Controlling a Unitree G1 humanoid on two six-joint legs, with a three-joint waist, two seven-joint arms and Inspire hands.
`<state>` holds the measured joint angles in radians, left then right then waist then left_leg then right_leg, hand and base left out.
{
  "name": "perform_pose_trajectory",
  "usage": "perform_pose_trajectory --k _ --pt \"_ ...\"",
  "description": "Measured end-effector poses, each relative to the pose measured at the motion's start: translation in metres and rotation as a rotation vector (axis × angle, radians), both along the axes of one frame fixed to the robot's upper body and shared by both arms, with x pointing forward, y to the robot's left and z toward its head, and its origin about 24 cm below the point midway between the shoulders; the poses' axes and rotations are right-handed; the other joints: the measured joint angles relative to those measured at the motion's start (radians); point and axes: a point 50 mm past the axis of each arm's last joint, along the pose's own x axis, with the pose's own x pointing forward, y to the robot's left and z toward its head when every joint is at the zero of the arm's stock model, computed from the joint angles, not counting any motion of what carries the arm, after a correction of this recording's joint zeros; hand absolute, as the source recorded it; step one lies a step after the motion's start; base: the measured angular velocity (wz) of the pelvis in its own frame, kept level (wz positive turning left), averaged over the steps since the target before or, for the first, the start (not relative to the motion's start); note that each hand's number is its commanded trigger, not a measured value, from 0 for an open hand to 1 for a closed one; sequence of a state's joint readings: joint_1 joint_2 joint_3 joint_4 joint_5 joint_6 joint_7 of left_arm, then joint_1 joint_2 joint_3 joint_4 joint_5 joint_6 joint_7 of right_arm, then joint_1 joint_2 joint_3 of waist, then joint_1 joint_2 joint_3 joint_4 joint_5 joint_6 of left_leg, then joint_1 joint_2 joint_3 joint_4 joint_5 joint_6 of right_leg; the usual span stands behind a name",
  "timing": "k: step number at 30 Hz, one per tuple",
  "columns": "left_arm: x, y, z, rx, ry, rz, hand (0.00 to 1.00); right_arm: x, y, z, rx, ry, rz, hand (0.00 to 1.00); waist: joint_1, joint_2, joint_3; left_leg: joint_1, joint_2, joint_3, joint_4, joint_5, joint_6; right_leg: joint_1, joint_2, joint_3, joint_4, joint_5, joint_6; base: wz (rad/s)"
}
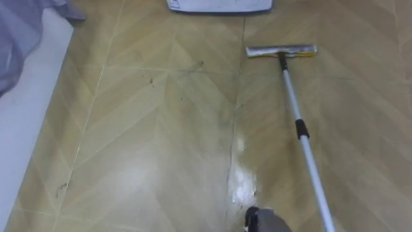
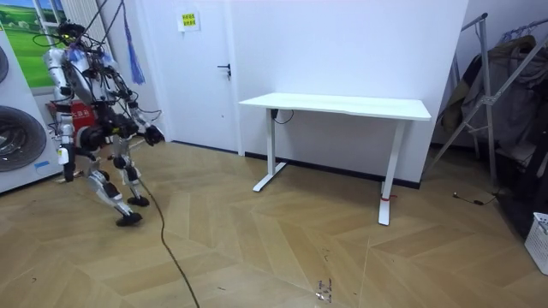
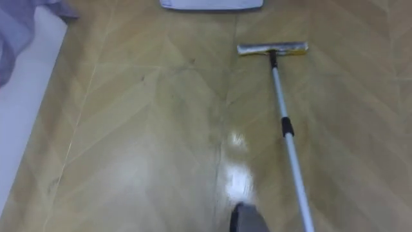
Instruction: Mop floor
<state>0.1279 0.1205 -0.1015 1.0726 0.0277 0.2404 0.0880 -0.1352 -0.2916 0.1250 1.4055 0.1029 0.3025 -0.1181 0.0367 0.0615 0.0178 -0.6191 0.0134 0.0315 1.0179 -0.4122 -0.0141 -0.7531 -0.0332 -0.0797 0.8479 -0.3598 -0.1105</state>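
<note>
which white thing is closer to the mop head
The white thing at the top edge, just beyond the mop head and slightly left of it. The white surface along the left edge, with grey cloth on it, lies much farther off.

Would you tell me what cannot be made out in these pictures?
- Mop pole: lower end cut off by the eye views' bottom edge.
- White object: cut off by the top edge.
- Grey shape: cut off by the bottom edge.
- Hands: too small in the room view.
</note>
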Motion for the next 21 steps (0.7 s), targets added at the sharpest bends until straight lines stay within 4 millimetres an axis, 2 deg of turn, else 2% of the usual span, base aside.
perform_pose_trajectory --k 1,2,3,4,5,6,7,8,10,11,12,13,14,15,16,18,19,20,21 --pt "0.002 0.002 0.001 0.004 -0.012 0.014 0.0 0.03 -0.003 0.008 -0.026 -0.072 0.018 1.0 0.014 -0.015 0.0092 -0.064 -0.011 0.008 0.001 -0.001 -0.001 0.013 0.005 0.0 0.013 -0.022 -0.008 -0.16" --pt "0.005 0.005 0.002 0.01 -0.028 0.03 0.0 0.056 -0.003 0.016 -0.044 -0.142 0.034 1.0 0.049 -0.032 0.0178 -0.119 -0.011 0.025 -0.039 0.002 0.002 0.032 0.014 -0.001 0.014 -0.033 -0.019 -0.29" --pt "0.005 0.007 0.003 0.013 -0.03 0.029 0.0 0.069 -0.003 0.021 -0.048 -0.175 0.041 1.0 0.06 -0.041 0.0205 -0.143 -0.012 0.027 -0.072 0.005 -0.003 0.043 0.017 -0.001 0.013 -0.037 -0.019 -0.29" --pt "0.006 0.011 0.004 0.022 -0.036 0.029 0.0 0.084 -0.001 0.026 -0.038 -0.198 0.04 1.0 0.082 -0.056 0.0199 -0.186 -0.025 0.034 -0.159 0.023 -0.007 0.069 0.027 -0.002 0.011 -0.053 -0.02 -0.06" --pt "0.006 0.016 0.005 0.034 -0.045 0.03 0.0 0.074 0.001 0.022 -0.013 -0.151 0.0 1.0 0.1 -0.067 0.0173 -0.213 -0.029 0.039 -0.233 0.066 -0.001 0.108 0.036 -0.004 0.008 -0.078 -0.02 0.0" --pt "0.008 0.018 0.006 0.038 -0.052 0.027 0.0 0.067 0.001 0.019 -0.002 -0.137 -0.008 1.0 0.103 -0.074 0.0195 -0.218 -0.029 0.047 -0.267 0.097 0.008 0.129 0.039 -0.007 0.007 -0.092 -0.02 -0.1" --pt "0.002 0.019 0.005 0.038 -0.038 0.025 0.0 0.058 -0.001 0.017 0.006 -0.111 -0.012 1.0 0.109 -0.082 0.02 -0.216 -0.027 0.05 -0.298 0.159 0.027 0.17 0.046 -0.003 0.005 -0.117 -0.02 -0.25" --pt "-0.002 0.018 0.005 0.019 -0.027 0.024 0.0 0.053 -0.003 0.016 0.004 -0.084 0.006 1.0 0.107 -0.082 0.0187 -0.196 -0.026 0.052 -0.298 0.198 0.049 0.201 0.05 0.004 0.003 -0.138 -0.011 -0.28" --pt "0.006 0.016 0.005 -0.007 -0.045 0.01 0.0 0.042 -0.008 0.015 -0.004 -0.05 0.016 1.0 0.099 -0.085 0.019 -0.171 -0.029 0.071 -0.283 0.208 0.073 0.228 0.042 0.013 0.005 -0.166 0.007 -0.18" --pt "0.018 0.014 0.006 -0.017 -0.071 -0.015 0.0 0.034 -0.01 0.013 -0.005 -0.031 0.013 1.0 0.1 -0.085 0.0187 -0.16 -0.036 0.084 -0.272 0.201 0.094 0.235 0.028 0.013 0.023 -0.175 0.02 -0.18" --pt "0.024 0.013 0.007 -0.024 -0.091 -0.023 0.0 0.03 -0.009 0.012 -0.002 -0.025 0.012 1.0 0.101 -0.085 0.0189 -0.155 -0.04 0.089 -0.265 0.192 0.104 0.232 0.019 0.007 0.046 -0.173 0.026 -0.17" --pt "0.035 0.012 0.009 -0.031 -0.123 -0.037 0.0 0.023 -0.006 0.008 0.006 -0.012 0.013 1.0 0.095 -0.083 0.0192 -0.138 -0.049 0.101 -0.256 0.17 0.119 0.219 -0.003 -0.015 0.111 -0.154 0.063 -0.12" --pt "0.042 0.011 0.01 -0.034 -0.146 -0.046 0.0 0.012 -0.003 0.005 0.009 0.01 0.014 1.0 0.087 -0.078 0.0177 -0.112 -0.06 0.103 -0.254 0.15 0.127 0.202 -0.022 -0.015 0.185 -0.109 0.105 0.0" --pt "0.045 0.011 0.011 -0.035 -0.155 -0.049 0.0 0.008 -0.002 0.003 0.01 0.018 0.012 1.0 0.08 -0.069 0.0191 -0.096 -0.063 0.099 -0.254 0.141 0.13 0.187 -0.024 -0.01 0.218 -0.08 0.114 0.0" --pt "0.048 0.01 0.011 -0.036 -0.169 -0.058 0.0 0.001 -0.001 0.002 0.005 0.037 0.011 1.0 0.072 -0.047 0.0195 -0.067 -0.06 0.088 -0.263 0.124 0.134 0.173 -0.02 0.014 0.236 -0.061 0.124 0.0" --pt "0.046 0.008 0.011 -0.039 -0.164 -0.059 0.0 -0.008 -0.001 0.0 -0.013 0.058 0.02 1.0 0.052 -0.023 0.0173 -0.023 -0.063 0.087 -0.308 0.126 0.135 0.149 -0.03 0.028 0.135 -0.061 0.129 0.0" --pt "0.043 0.009 0.01 -0.032 -0.148 -0.065 0.0 -0.013 0.0 -0.002 -0.019 0.074 0.031 1.0 0.047 -0.017 0.0132 0.01 -0.066 0.088 -0.34 0.129 0.134 0.149 -0.045 0.026 0.006 -0.048 0.135 0.05" --pt "0.038 0.011 0.009 -0.019 -0.133 -0.066 0.0 -0.022 0.004 -0.004 -0.011 0.092 0.034 1.0 0.042 -0.016 0.0125 0.051 -0.067 0.087 -0.363 0.13 0.131 0.17 -0.052 0.02 -0.109 0.03 0.119 0.09" --pt "0.034 0.011 0.009 -0.016 -0.122 -0.063 0.0 -0.028 0.005 -0.006 -0.006 0.101 0.031 1.0 0.037 -0.011 0.0086 0.072 -0.065 0.078 -0.378 0.131 0.128 0.187 -0.053 0.011 -0.135 0.047 0.11 0.24"
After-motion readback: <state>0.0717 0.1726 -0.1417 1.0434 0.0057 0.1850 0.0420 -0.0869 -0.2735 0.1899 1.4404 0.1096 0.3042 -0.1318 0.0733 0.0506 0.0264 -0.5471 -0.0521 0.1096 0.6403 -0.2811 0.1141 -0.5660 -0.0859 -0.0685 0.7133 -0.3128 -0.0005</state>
